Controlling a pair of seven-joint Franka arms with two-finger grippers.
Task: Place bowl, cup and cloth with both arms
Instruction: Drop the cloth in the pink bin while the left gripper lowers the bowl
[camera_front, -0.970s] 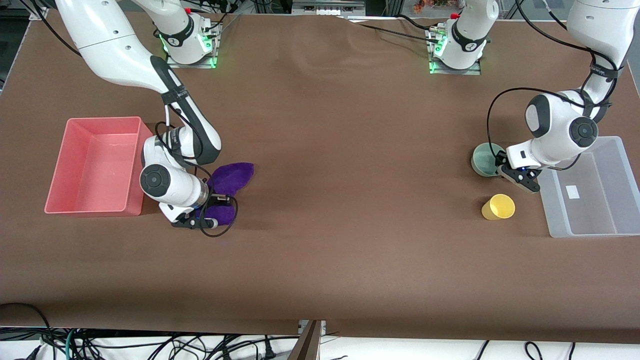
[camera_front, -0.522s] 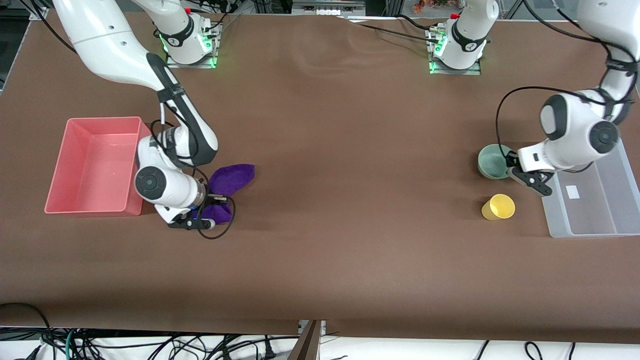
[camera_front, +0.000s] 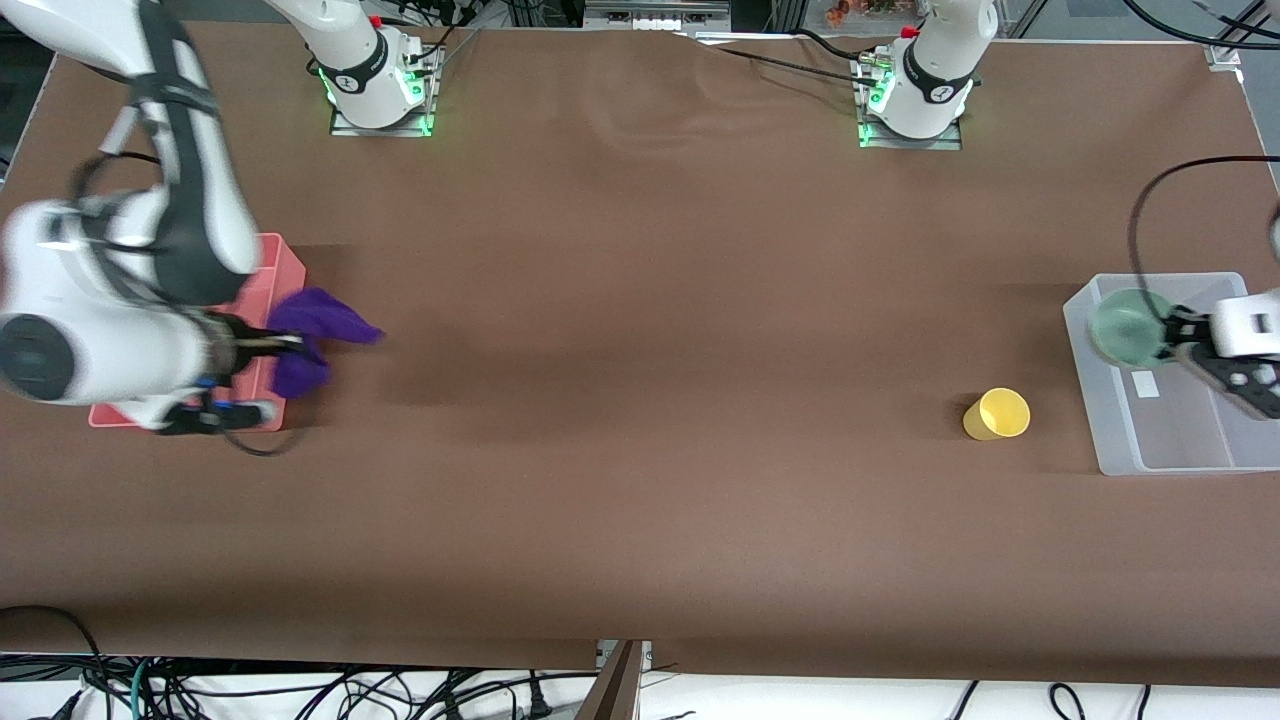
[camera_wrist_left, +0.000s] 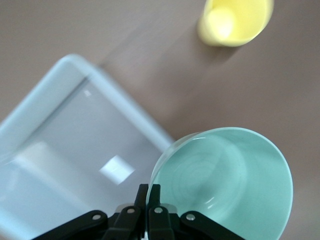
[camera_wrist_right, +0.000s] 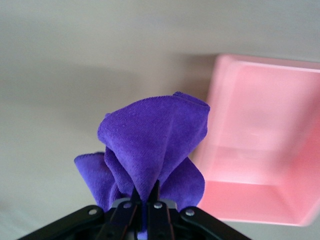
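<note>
Right gripper (camera_front: 285, 345), jaws clamping the cloth (camera_front: 312, 335), hangs apparently over the pink bin's (camera_front: 285, 265) edge; left gripper (camera_front: 1172, 335), jaws pinching the bowl (camera_front: 1125, 325), hangs over the clear bin (camera_front: 1150, 460).

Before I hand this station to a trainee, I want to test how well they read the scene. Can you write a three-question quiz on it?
1. True or false: the right pincer holds the purple cloth up in the air.
2. What is the left pincer shut on? A) the yellow cup B) the green bowl C) nothing
3. Which task item stands on the table, untouched?

Key
1. True: it hangs at the pink bin's edge.
2. B: the green bowl, pinched at its rim, is over the clear bin's corner.
3. The yellow cup, beside the clear bin.
</note>
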